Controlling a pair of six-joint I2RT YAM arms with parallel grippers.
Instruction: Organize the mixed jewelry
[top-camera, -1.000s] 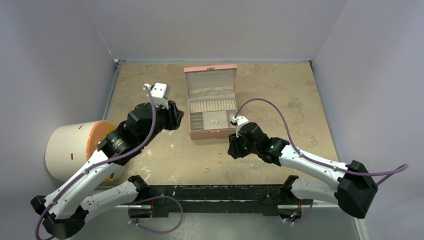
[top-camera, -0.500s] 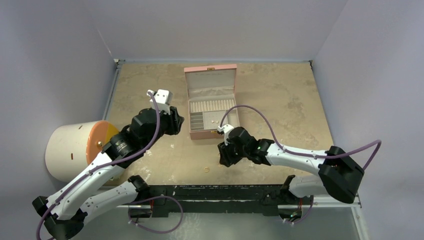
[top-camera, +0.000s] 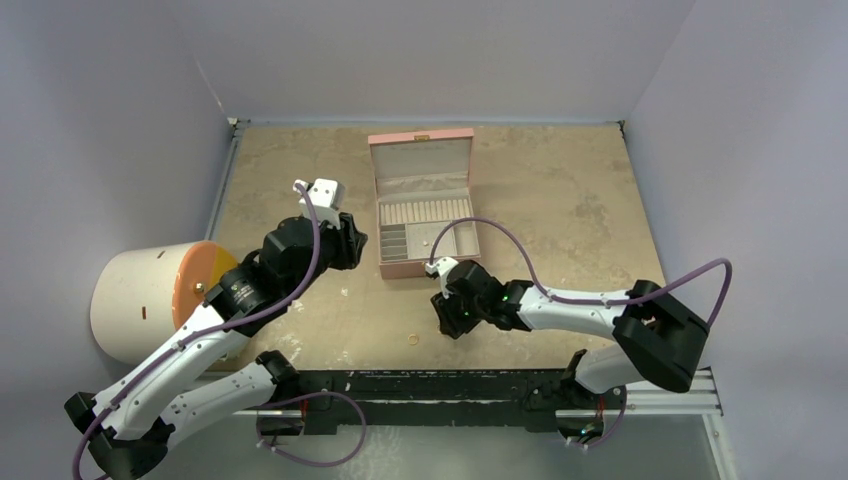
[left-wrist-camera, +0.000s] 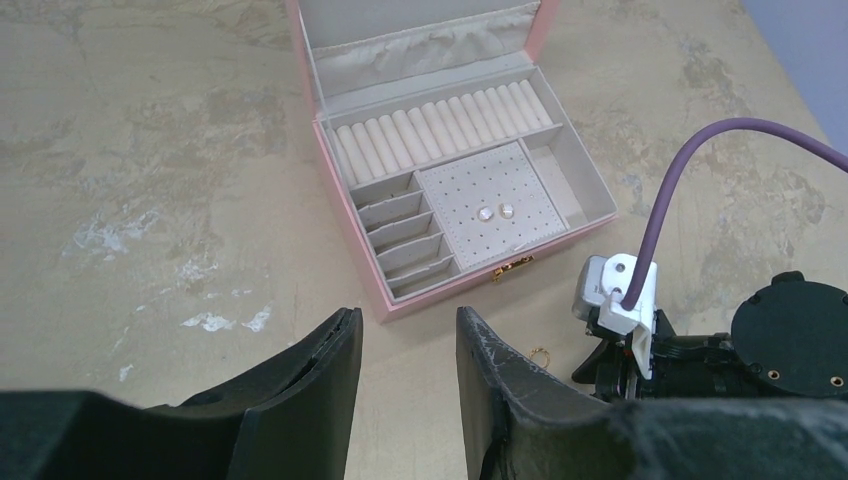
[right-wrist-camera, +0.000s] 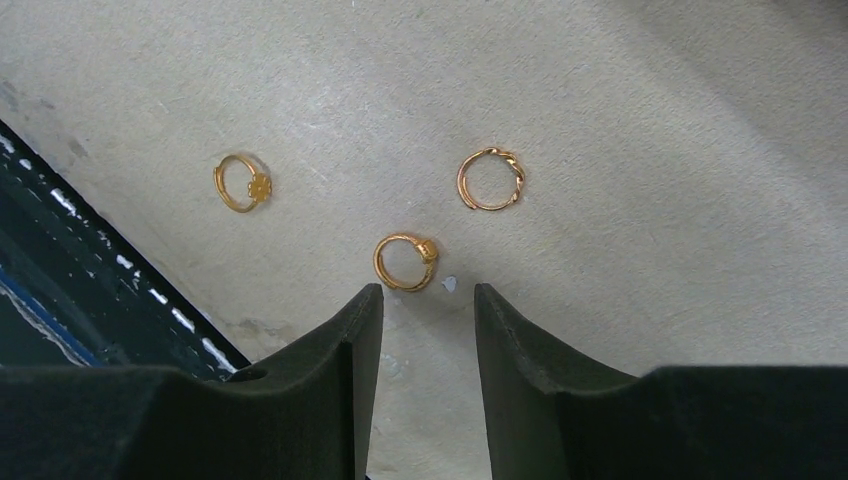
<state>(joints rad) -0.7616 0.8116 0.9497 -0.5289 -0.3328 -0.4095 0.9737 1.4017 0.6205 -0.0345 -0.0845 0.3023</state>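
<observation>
Three gold rings (right-wrist-camera: 405, 262) lie on the table (top-camera: 560, 200) in front of the pink box (top-camera: 425, 268). The right gripper (right-wrist-camera: 428, 295) hovers open and empty above them; the left gripper (left-wrist-camera: 408, 322), beside the box, is open too.

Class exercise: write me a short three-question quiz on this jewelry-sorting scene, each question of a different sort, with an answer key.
1. Count: how many gold rings lie on the table below the right end effector?
2. True or false: the pink box has its lid shut.
3. Choose: the two studs sit A) on the dotted pad in the box, B) on the table, C) between the right end effector's fingers.
Key: 1. three; 2. false; 3. A.
</observation>
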